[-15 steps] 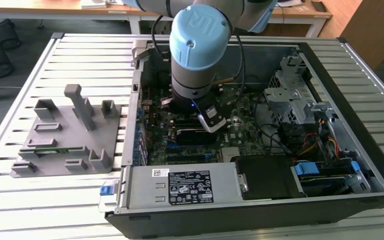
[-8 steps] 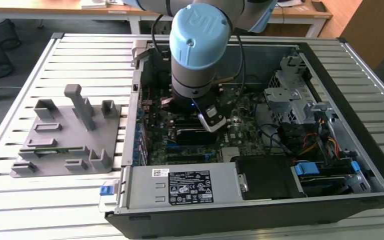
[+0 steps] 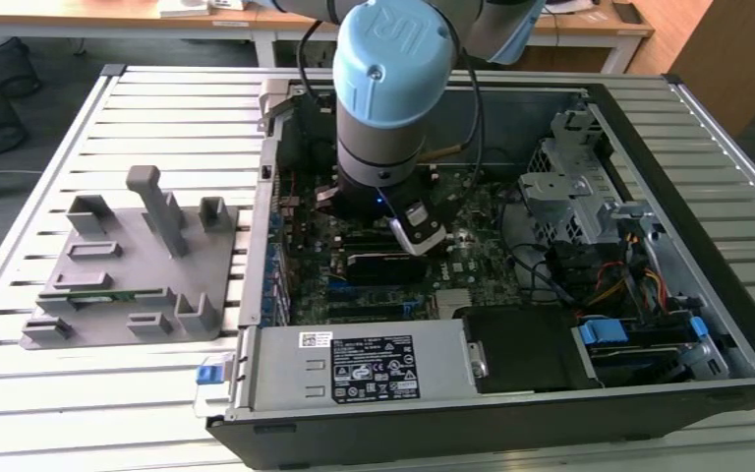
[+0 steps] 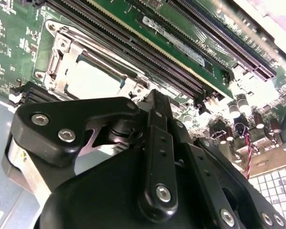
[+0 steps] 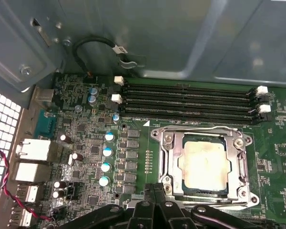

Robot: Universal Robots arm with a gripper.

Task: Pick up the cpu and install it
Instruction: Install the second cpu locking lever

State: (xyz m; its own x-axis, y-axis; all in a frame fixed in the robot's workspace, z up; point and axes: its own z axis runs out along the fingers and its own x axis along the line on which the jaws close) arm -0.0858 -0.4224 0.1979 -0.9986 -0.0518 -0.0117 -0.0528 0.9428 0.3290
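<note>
The cpu (image 5: 205, 164) lies flat in the motherboard socket, its silver top facing up inside the open metal frame (image 5: 240, 157). It also shows as a bright square, the cpu (image 4: 93, 78), in the second wrist view. My gripper (image 5: 153, 188) hangs just beside the socket's edge, its two black fingers pressed together with nothing between them. In the second wrist view the gripper (image 4: 157, 98) points toward the socket. In the exterior view the gripper (image 3: 417, 239) is low inside the open computer case (image 3: 640, 393), over the motherboard.
Four memory slots (image 5: 186, 100) run beside the socket, near the case wall (image 5: 157, 33). A power supply (image 3: 365, 364) and drive cage (image 3: 568, 192) with cables crowd the case. A grey fixture plate (image 3: 129, 265) sits on the slatted table at the exterior view's left.
</note>
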